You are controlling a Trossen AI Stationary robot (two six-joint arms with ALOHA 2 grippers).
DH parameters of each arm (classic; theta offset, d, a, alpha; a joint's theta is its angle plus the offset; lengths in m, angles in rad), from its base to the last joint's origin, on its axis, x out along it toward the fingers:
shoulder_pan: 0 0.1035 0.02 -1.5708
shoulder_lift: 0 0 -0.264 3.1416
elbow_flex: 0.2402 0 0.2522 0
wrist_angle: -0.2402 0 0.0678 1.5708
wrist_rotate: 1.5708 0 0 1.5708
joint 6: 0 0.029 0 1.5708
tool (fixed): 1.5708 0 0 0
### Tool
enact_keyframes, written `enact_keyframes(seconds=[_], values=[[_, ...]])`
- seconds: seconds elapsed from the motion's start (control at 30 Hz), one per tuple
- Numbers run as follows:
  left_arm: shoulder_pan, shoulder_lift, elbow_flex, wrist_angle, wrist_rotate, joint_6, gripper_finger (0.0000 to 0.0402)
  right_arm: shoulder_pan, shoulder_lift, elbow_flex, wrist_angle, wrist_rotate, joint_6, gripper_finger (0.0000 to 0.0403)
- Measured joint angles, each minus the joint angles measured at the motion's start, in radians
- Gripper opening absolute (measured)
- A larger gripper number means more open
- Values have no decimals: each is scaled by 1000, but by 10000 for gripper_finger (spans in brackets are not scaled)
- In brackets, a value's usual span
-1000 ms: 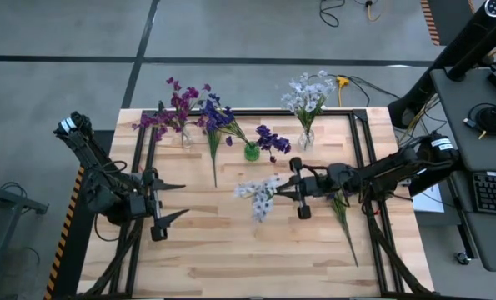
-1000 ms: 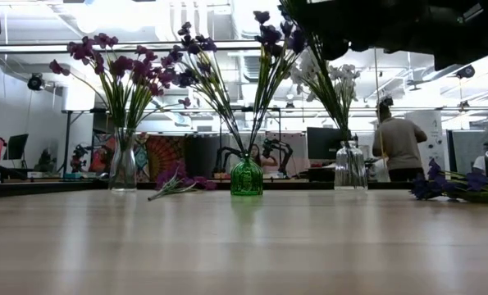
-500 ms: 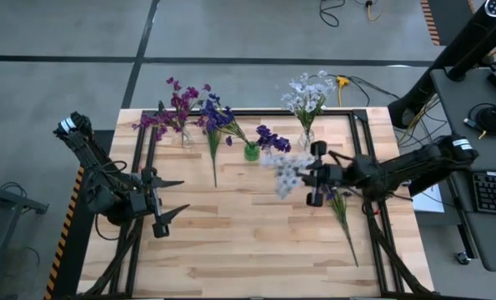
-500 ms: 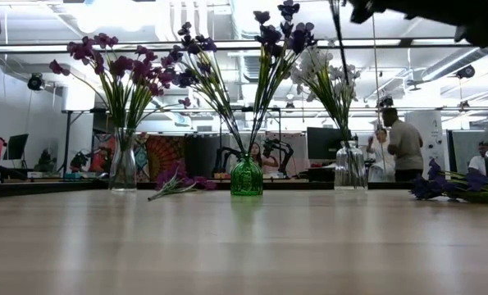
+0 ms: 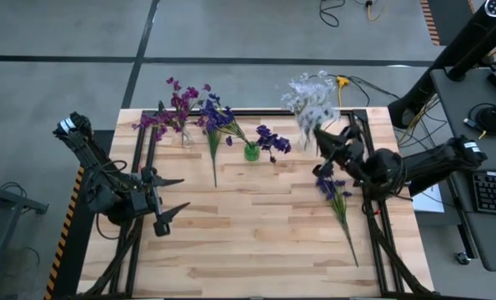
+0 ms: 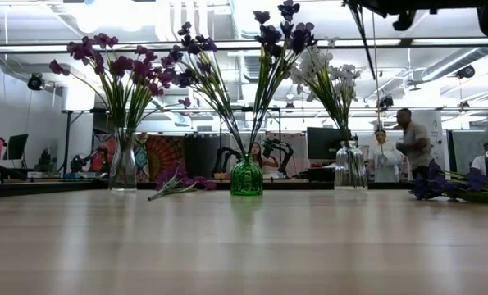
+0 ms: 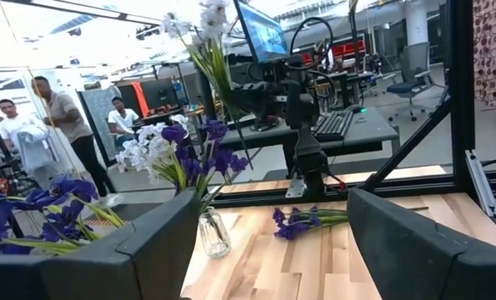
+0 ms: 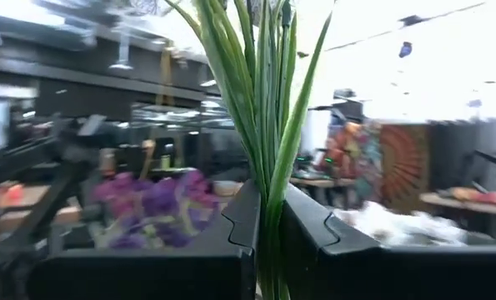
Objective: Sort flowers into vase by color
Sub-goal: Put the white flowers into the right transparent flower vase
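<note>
My right gripper is raised above the table's far right, shut on a pale white-blue flower sprig whose blossoms hover over the clear vase of white flowers. The green vase holds blue-violet flowers. A clear vase at the far left holds magenta ones. One blue-violet sprig lies flat on the table under my right arm. A magenta-purple one lies left of the green vase. My left gripper waits open at the table's left. My right gripper pinches the pale sprig's bundle of green stems between its two fingers. The fingers slant upward and cross the stems. The sprig is lifted clear of the table and stands blossoms-up above the gripper.
Black frame rails run along the table's left, right and far sides. People stand in the room beyond the far edge. Bare wood lies in the table's near half.
My right gripper has risen and drawn back toward the table's far right, tipping upward, still shut on the pale sprig. The sprig, level over the table's middle before, now stands with its blossoms up over the white flowers' vase.
</note>
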Motion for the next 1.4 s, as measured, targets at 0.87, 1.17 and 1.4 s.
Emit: enact_keyframes(seconds=[0.87,1.17,1.4], values=[[39,-6,0,2,-1,52,286,-401,127,-126,313,28,282,23],[39,-19,0,2,-1,104,286,-461,195,-121,320,-122,305,23],[39,-20,0,0,-1,109,286,-462,254,-149,385,-217,235,23]])
